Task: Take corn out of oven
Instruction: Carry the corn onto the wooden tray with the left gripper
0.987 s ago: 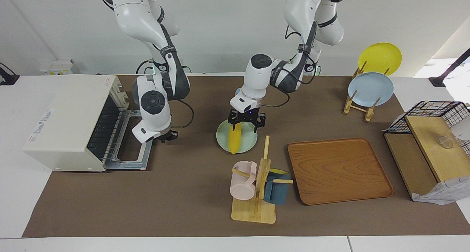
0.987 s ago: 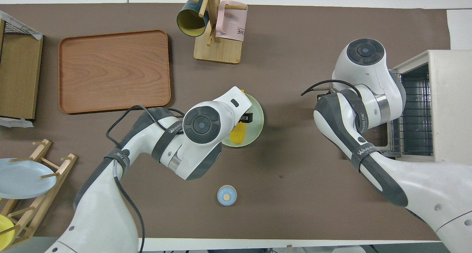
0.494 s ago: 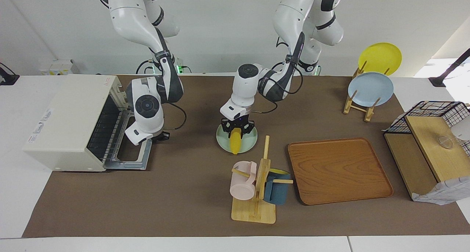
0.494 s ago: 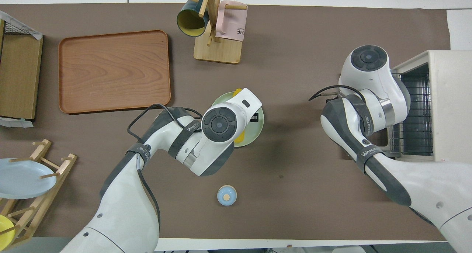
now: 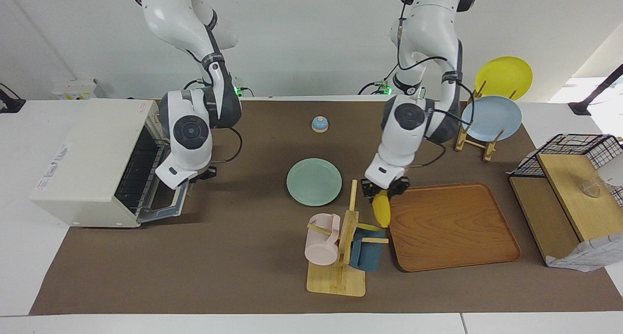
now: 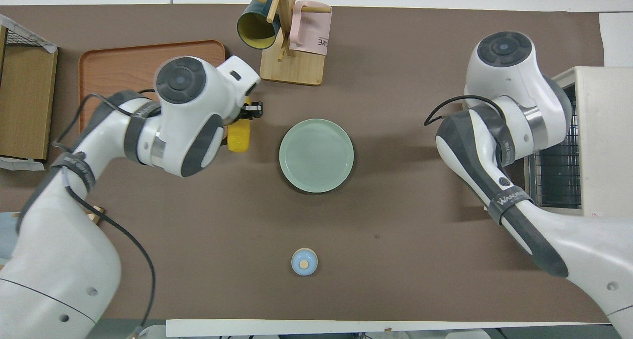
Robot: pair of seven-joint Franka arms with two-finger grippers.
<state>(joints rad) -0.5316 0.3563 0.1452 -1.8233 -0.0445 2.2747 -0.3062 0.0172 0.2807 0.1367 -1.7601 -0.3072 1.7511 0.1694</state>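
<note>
**Facing view: corn airborne beside wooden tray**

Left gripper (image 5: 386, 194) is pinched on the corn (image 5: 381, 208), which hangs steeply, tip down, over the tray (image 5: 452, 227) edge by the mug rack (image 5: 346, 236), probably to set it there. Green plate (image 5: 314, 182) lies bare. Right gripper (image 5: 203, 172) sits at the oven (image 5: 92, 163) door (image 5: 168, 202), which stands partly raised; grip unclear.
</note>
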